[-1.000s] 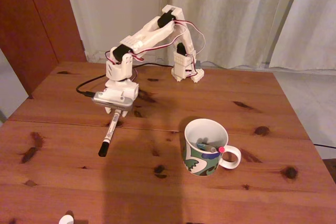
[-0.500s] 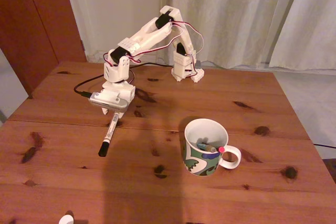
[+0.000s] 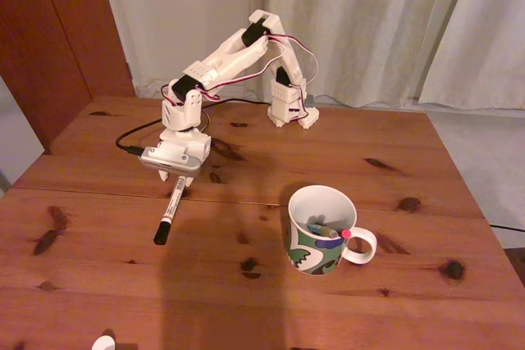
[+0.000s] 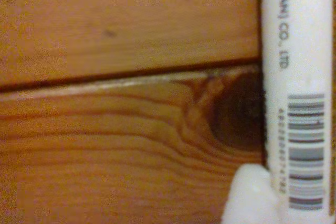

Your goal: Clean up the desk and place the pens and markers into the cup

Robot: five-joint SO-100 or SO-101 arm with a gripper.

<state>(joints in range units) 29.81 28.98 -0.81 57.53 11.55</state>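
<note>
- The tabletop (image 3: 98,284) is glossy reddish-brown pine, laid in broad planks with dark oval knots and a thin seam running across it.
- The white plastic arm (image 3: 234,51) folds down from its base near the far edge, red and white wires looping along its links.
- Its claw (image 3: 177,179) sits low over the upper end of the white marker (image 3: 170,209); whether the jaws are actually pinching the barrel I cannot tell from the fixed view.
- The marker is a smooth round stick, black cap resting on the wood, slanting down toward the near left.
- Up close in the wrist view, the marker's barrel (image 4: 296,77) is matte white with grey print and a barcode, and a rounded white fingertip (image 4: 249,195) lies against its left side over a dark knot.
- The cup (image 3: 316,243), a shiny white ceramic mug with a looped handle and a green, blue and black pattern, stands well right of the marker.
- Two slim pens (image 3: 321,229) lean inside it, one with a red end at the rim.
</note>
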